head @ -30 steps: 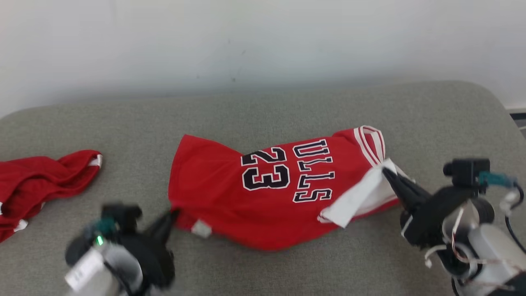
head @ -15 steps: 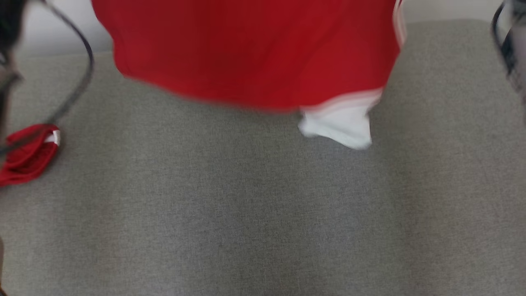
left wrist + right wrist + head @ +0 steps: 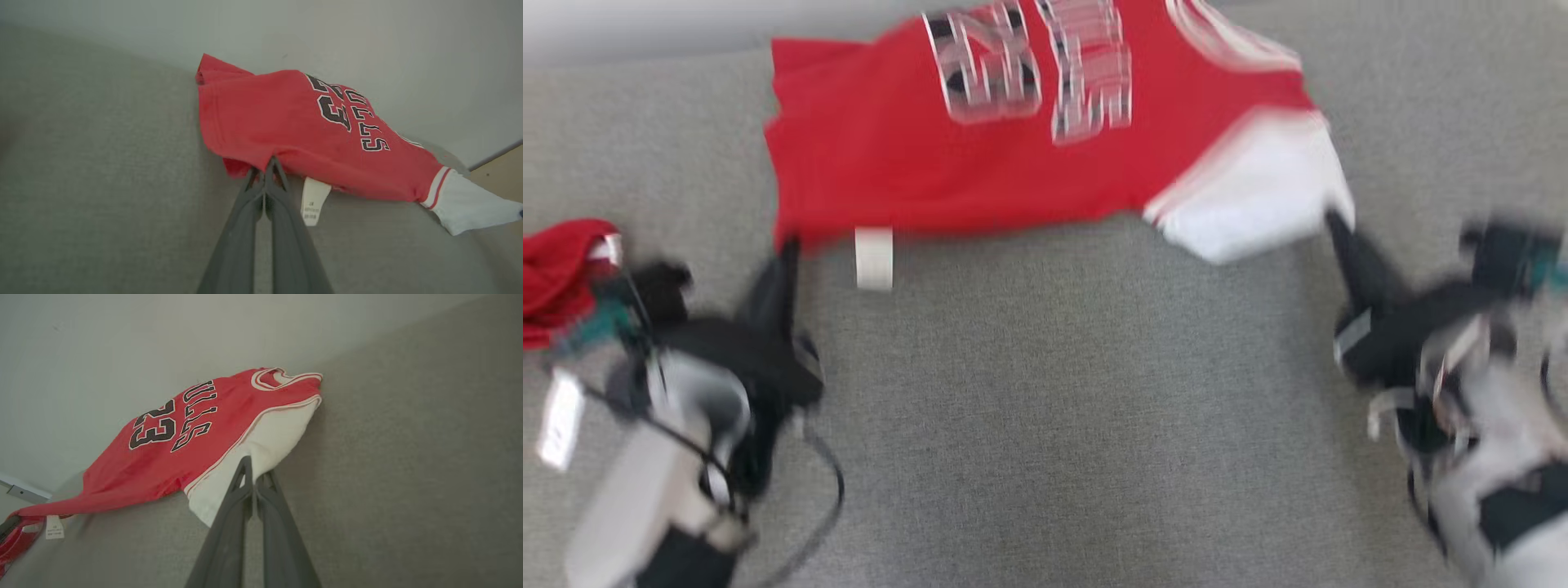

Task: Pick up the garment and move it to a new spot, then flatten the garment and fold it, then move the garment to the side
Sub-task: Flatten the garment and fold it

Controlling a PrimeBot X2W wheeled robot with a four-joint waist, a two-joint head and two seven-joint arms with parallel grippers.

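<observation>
The garment [image 3: 980,163] is a red jersey with black and white lettering and a white sleeve, stretched between both grippers above the grey cushion, blurred in the head view. My left gripper [image 3: 786,249] is shut on its red hem corner [image 3: 245,165], a white care tag [image 3: 314,200] hanging beside the grip. My right gripper [image 3: 1334,219] is shut on the white sleeve [image 3: 261,453]. The jersey [image 3: 184,445] sags between the two grips.
A second red garment [image 3: 560,273] lies bunched at the far left of the grey cushion [image 3: 1062,425]. A pale wall [image 3: 367,41] runs along the cushion's far side. The cushion's right edge and a strip of floor [image 3: 500,167] show in the left wrist view.
A second ago the jersey lay on the cushion with both grippers at its ends. It was swung up high, and now hangs lower, spread farther back. The head camera has also shifted.
</observation>
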